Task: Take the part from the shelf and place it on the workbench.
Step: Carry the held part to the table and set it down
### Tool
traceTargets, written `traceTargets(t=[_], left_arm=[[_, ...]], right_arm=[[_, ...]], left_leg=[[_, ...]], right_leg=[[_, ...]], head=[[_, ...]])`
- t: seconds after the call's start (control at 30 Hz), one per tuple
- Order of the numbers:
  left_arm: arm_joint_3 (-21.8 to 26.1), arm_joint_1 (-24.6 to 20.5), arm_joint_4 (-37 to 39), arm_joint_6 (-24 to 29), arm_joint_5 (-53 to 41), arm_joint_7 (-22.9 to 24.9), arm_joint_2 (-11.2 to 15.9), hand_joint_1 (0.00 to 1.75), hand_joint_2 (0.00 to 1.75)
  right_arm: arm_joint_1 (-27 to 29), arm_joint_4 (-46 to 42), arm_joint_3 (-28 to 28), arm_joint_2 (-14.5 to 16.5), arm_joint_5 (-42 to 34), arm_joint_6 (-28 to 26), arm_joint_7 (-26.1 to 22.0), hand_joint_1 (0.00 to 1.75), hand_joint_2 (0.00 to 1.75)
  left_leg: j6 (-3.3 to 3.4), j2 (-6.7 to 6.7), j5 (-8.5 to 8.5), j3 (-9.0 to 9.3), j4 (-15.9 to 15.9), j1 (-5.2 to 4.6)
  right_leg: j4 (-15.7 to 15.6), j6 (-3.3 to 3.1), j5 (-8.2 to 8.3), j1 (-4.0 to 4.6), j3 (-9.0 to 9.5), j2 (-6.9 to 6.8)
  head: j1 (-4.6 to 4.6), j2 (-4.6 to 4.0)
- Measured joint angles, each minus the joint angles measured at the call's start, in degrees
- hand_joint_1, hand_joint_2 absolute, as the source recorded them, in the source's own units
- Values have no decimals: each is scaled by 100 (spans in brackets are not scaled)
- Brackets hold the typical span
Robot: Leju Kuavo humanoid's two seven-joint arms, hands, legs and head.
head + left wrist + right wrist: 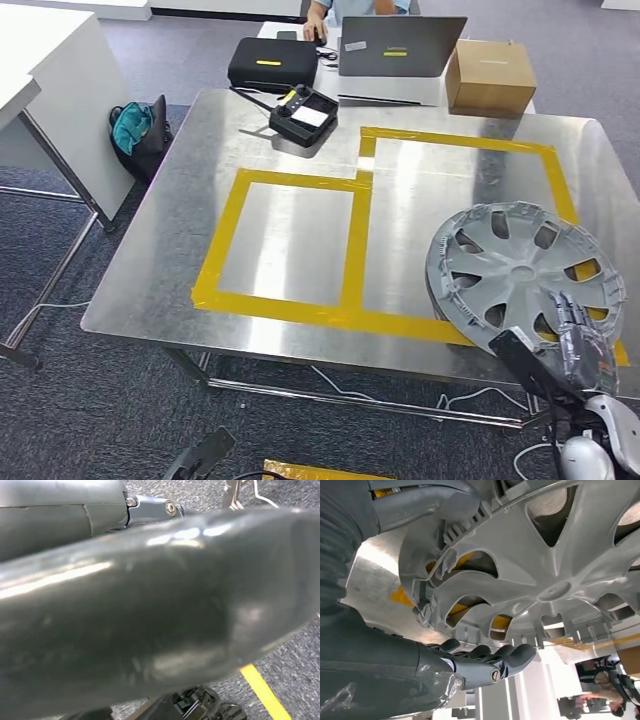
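Wheel cover (521, 270) off the shelf, now lying flat on the workbench (302, 250) near its right front corner, overlapping the yellow tape (355, 255). Right hand (577, 335) is open at its near rim, not gripping. Left hand: grip state cannot be told. Remaining, by my judgement: withdraw the right hand.

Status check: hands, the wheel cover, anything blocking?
Right hand open at wheel cover's near rim, not gripping. Cover over far-right yellow tape. Left hand state unclear. No obstruction.
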Motion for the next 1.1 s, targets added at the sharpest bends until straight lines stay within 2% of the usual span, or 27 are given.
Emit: traceTargets(t=[0.13,0.23,0.53,0.7,0.83,1.0,1.1], left_arm=[[1,4,0,0,18,-2,9,0,0],[3,11,0,-2,69,-44,19,0,0],[34,71,0,1,196,-211,49,0,0],[53,99,0,3,252,-273,62,0,0],[99,134,0,18,331,-386,67,0,0],[216,193,0,18,471,-556,67,0,0],[295,220,0,25,533,-599,66,0,0]], right_arm=[[-36,49,18,-4,-167,95,1,0,175],[-95,99,48,-29,-662,272,-87,0,175],[-184,129,223,-49,-2282,228,-693,0,175],[-107,-66,329,-48,-2523,91,-971,0,175],[262,-625,487,15,-2196,-533,-1431,0,175],[1187,-1690,912,443,-1108,-2068,-1914,0,175],[1626,-2148,1275,696,-709,-2808,-2020,0,175]], left_leg=[[0,0,0,-1,0,0],[0,0,0,-1,0,0],[0,-1,0,-1,0,0],[0,-2,0,-1,0,0],[0,-5,-1,-2,0,0],[0,-12,-18,-5,1,-5],[5,-11,-29,-4,1,-14]], right_leg=[[0,0,0,0,0,1],[0,0,0,0,0,0],[0,0,0,0,0,-2],[0,0,0,0,-2,-3],[0,-3,-3,0,-3,-8],[-3,-2,-14,-2,-2,-12],[-4,3,-18,-13,-3,-6]], head=[[1,0],[2,1],[1,0],[1,-1],[1,-1],[0,-1],[-1,0]])
